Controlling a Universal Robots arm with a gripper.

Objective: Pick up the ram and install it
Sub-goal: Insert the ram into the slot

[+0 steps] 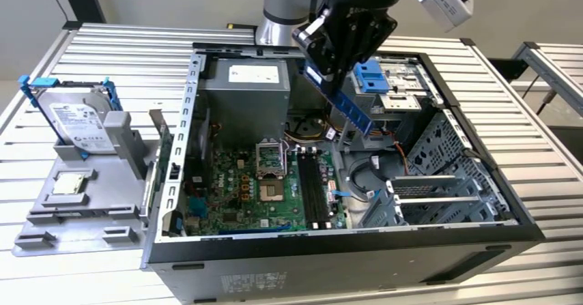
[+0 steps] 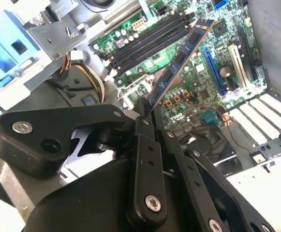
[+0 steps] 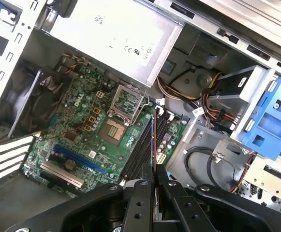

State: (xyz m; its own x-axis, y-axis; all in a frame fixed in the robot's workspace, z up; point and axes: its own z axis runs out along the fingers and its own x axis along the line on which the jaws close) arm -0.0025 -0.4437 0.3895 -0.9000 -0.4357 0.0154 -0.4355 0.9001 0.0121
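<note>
The ram (image 1: 351,107) is a long blue stick held tilted in the air over the open computer case (image 1: 182,148). My gripper (image 1: 321,67) is shut on its upper end. In the second wrist view the ram (image 2: 179,60) slants out from between the black fingers (image 2: 142,145) of the gripper (image 2: 146,113), above the green motherboard. In the first wrist view the ram (image 3: 153,140) appears edge-on, rising from the gripper (image 3: 154,183) and at an angle to the black memory slots (image 3: 141,152). The memory slots (image 1: 315,182) lie below the stick, apart from it.
On the exterior view's left, a grey holder tray (image 1: 54,223) carries a silver hard drive (image 1: 82,117) with blue brackets and a small square processor chip (image 1: 71,183). Inside the case are the power supply (image 1: 244,80), a processor socket (image 1: 273,175), a blue drive bracket (image 1: 373,76) and loose cables (image 1: 364,179).
</note>
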